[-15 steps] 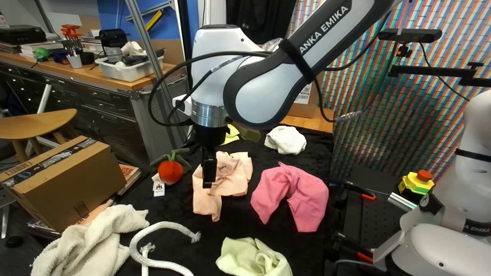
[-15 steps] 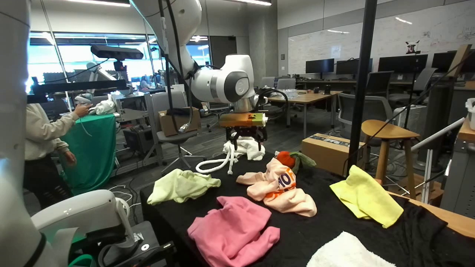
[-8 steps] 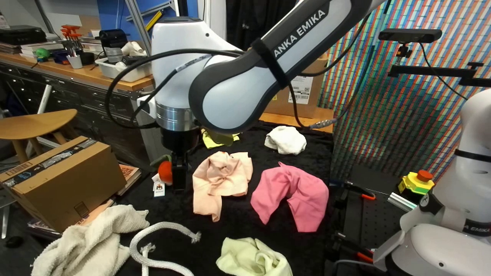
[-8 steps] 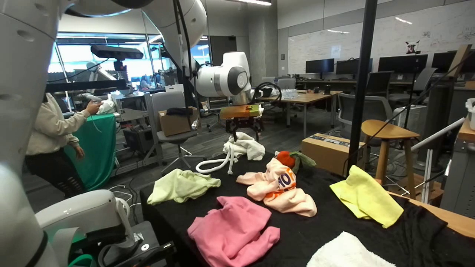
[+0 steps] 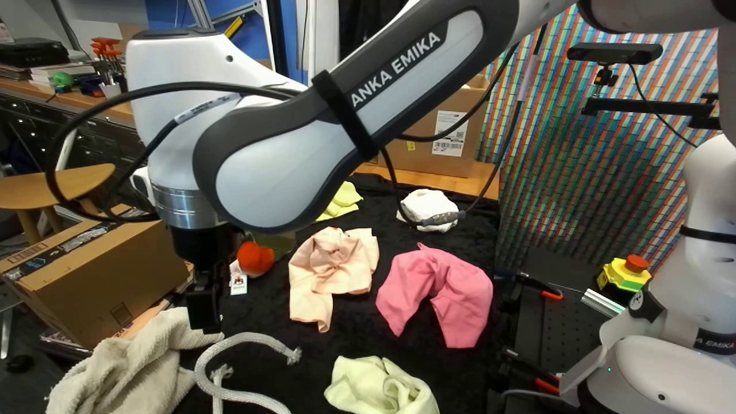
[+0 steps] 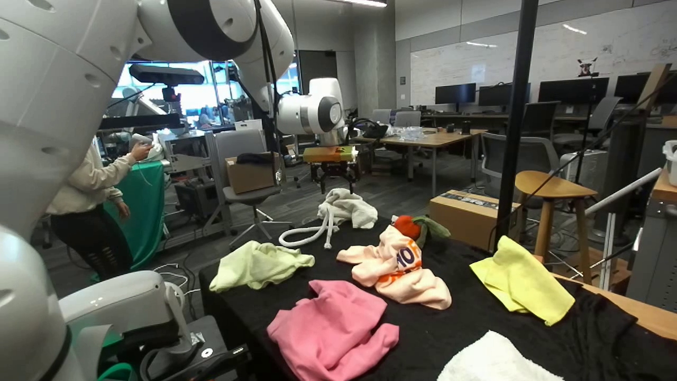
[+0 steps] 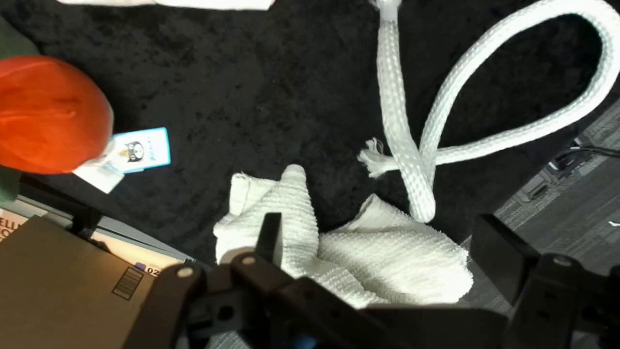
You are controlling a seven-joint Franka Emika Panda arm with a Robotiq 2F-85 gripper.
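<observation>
"What does the wrist view give you?"

"My gripper (image 7: 380, 242) has its jaws spread wide, clasping nothing, with the cream towel (image 7: 397, 257) bunched beneath. The white rope (image 7: 392, 92) loops just beside the towel; I judge it stiff enough to hold that curve unaided."

"Why so wide?"

"My guess: rumpled cloth takes up room, and a broad spread clears its folds."

"And in an exterior view?"

"I see the towel just beside the cardboard box (image 5: 109, 282), my gripper pointing straight down, a sensible angle, I'd say, with the rope so near. The jaws show edge-on here, so I can't read their gap."

"What else, in an exterior view?"

"The towel lies at the far edge of the black cover (image 6: 439, 333), beyond the pale-green cloth (image 6: 259, 264) and the pink cloth (image 6: 328, 333). All look loosely piled, hence, I'd judge, their ridges."
</observation>
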